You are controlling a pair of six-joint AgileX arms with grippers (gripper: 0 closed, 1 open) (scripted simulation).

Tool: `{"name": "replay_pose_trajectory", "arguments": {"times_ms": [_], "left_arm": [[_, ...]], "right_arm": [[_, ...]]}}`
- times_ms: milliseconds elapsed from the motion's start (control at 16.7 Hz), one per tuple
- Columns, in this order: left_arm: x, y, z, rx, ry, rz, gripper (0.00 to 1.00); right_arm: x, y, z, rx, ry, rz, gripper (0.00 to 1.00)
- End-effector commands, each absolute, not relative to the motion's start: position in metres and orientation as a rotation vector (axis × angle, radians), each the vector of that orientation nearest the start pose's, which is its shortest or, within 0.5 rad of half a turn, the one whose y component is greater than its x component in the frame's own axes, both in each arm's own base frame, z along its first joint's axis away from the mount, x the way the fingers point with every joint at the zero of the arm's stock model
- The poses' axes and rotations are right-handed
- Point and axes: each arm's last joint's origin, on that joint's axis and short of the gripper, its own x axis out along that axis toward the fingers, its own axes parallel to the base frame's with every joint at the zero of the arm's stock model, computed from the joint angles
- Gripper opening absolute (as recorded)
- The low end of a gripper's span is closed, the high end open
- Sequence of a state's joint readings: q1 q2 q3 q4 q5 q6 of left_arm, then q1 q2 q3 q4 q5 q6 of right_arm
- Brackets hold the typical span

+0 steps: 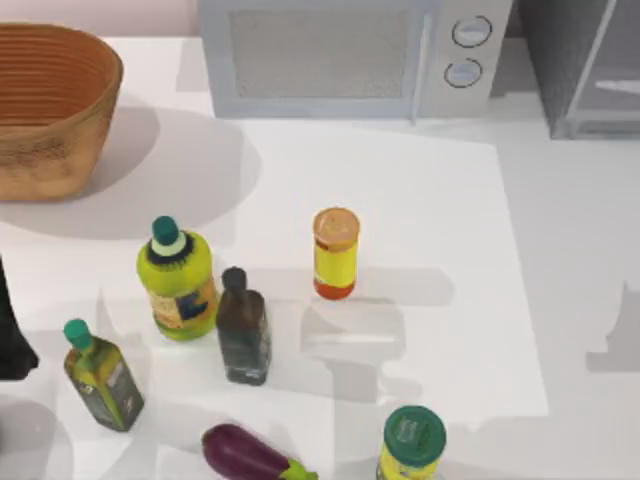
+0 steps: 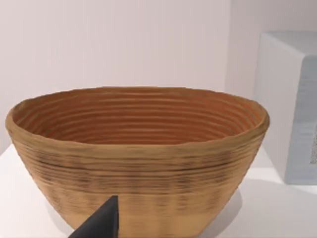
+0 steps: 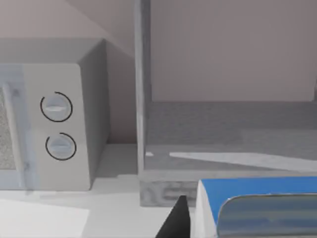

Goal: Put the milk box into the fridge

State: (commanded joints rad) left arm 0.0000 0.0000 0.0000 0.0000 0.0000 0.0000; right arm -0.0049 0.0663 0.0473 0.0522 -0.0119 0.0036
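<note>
Your right pincer (image 3: 198, 218) carries the milk box (image 3: 257, 206), gripped at its blue top, directly before the open fridge (image 3: 223, 134) at the worktop's far right corner; push straight ahead. Left arm's pincer state: cannot tell

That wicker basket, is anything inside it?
The wicker basket looks empty: the left wrist view shows bare ribbed inner walls. Its very bottom is hidden behind the near rim, so something flat there cannot be ruled out.

Left arm (image 1: 12, 335) parked at left edge.
</note>
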Motion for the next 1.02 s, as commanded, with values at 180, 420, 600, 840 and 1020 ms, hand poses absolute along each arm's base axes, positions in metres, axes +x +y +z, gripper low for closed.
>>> {"name": "replay_pose_trajectory", "arguments": {"times_ms": [180,420,600,840,1020], "left_arm": [[0.106,-0.001,0.16,0.0,0.0,0.0,1.0],[0.106,-0.001,0.16,0.0,0.0,0.0,1.0],[0.106,-0.001,0.16,0.0,0.0,0.0,1.0],[0.106,-0.001,0.16,0.0,0.0,0.0,1.0],[0.106,-0.001,0.16,0.0,0.0,0.0,1.0]], "right_arm": [[0.115,-0.002,0.211,-0.004,-0.104,0.02,0.0],[0.154,-0.007,0.262,-0.018,-0.171,0.04,0.0],[0.214,-0.017,0.278,-0.025,-0.156,0.05,0.0],[0.308,-0.043,0.245,-0.019,-0.081,0.047,0.0],[0.36,-0.067,0.195,-0.008,-0.03,0.034,0.0]]}}
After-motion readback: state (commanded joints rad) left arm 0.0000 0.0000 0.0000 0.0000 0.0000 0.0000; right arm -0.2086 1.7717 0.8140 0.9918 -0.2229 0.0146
